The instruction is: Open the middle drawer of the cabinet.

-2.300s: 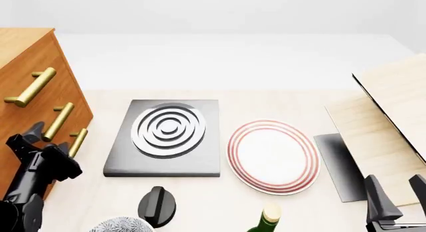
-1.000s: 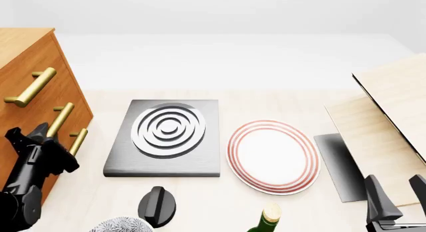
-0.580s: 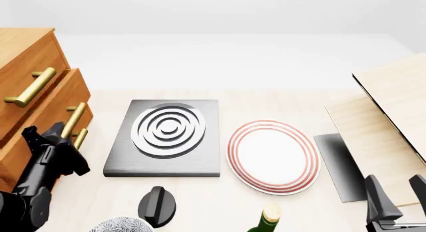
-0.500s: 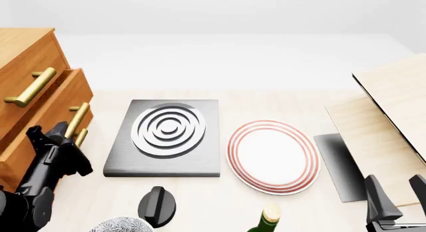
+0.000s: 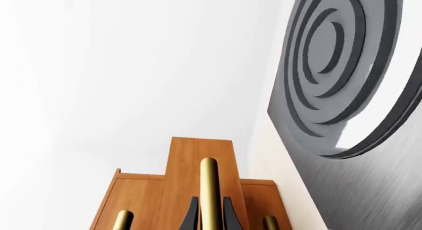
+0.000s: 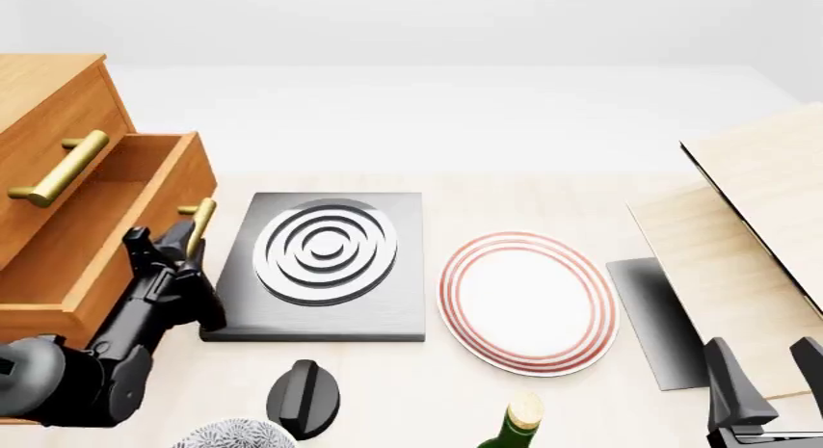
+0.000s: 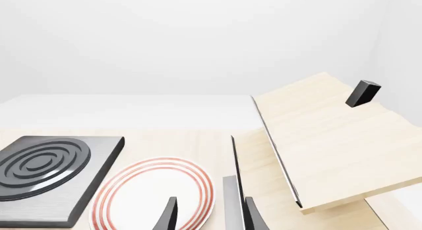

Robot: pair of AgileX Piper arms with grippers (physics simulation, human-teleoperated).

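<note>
The cabinet [image 6: 45, 92] stands at the left, orange-brown wood. Its middle drawer [image 6: 152, 212] is pulled out to the right and its inside shows bare. My left gripper [image 6: 173, 246] is shut on the drawer's brass handle [image 6: 199, 222]. In the left wrist view the handle [image 5: 208, 188] runs between my two black fingers [image 5: 191, 216], with the cabinet [image 5: 197, 153] behind it. The top drawer's handle [image 6: 58, 169] is shut in place; the lowest drawer is hidden. My right gripper [image 6: 768, 371] is open and empty at the lower right, and in its wrist view [image 7: 209, 217] nothing lies between the fingers.
A dark burner slab with ringed coils [image 6: 322, 265] lies just right of the open drawer. A red-rimmed plate [image 6: 527, 299] sits mid-table. A black knob [image 6: 303, 395], a patterned bowl [image 6: 231, 434] and a green bottle [image 6: 515, 424] are near the front. Pale wooden boards [image 6: 758, 217] stand at right.
The middle drawer has slid out of the cabinet to the right, drawn by my left gripper on its handle. The right arm has not moved.
</note>
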